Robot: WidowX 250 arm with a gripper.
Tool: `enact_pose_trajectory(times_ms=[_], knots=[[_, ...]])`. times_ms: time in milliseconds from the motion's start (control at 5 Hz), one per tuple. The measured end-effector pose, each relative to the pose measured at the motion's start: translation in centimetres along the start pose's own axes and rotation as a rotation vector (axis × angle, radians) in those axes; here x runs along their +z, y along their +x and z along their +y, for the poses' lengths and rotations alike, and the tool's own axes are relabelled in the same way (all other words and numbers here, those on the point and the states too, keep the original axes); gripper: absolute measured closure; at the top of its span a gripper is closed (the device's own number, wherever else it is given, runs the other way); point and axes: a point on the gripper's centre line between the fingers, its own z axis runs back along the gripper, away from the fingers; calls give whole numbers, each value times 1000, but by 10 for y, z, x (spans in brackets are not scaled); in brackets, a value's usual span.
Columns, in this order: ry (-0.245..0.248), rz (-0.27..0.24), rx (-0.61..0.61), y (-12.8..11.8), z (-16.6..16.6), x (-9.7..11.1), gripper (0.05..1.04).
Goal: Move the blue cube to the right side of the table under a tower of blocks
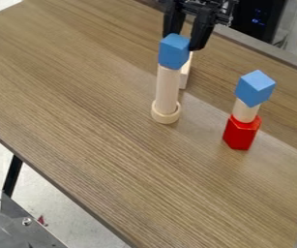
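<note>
Tall pale cylinder (167,87) stands in round base (166,117), blue cube (173,53) on top. Whitish block (185,76) peeks out behind cylinder. Black gripper (184,43) hangs by cylinder's top, fingers spread, can't tell if touching cube. Right of cylinder: red block (241,133), short cylinder (245,111), second blue cube (255,88) topping stack.

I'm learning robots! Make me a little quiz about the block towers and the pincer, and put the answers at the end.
1. True or false: the left tower has a blue cube on top.
2. Fill in: the bottom block of the right tower is ____.
3. Which tower is the black pincer closer to? A) left B) right

Key: 1. True; 2. red; 3. A
</note>
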Motion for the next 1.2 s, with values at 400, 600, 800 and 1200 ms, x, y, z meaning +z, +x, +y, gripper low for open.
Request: enact_pose_trajectory(times_ms=[400,600,800,1200], knots=[[-18,-96,-20,3,-5,35,549],[-37,-232,-101,10,-19,71,549],[-31,-258,-177,11,-40,76,549],[22,-352,-430,-36,-120,71,549]])
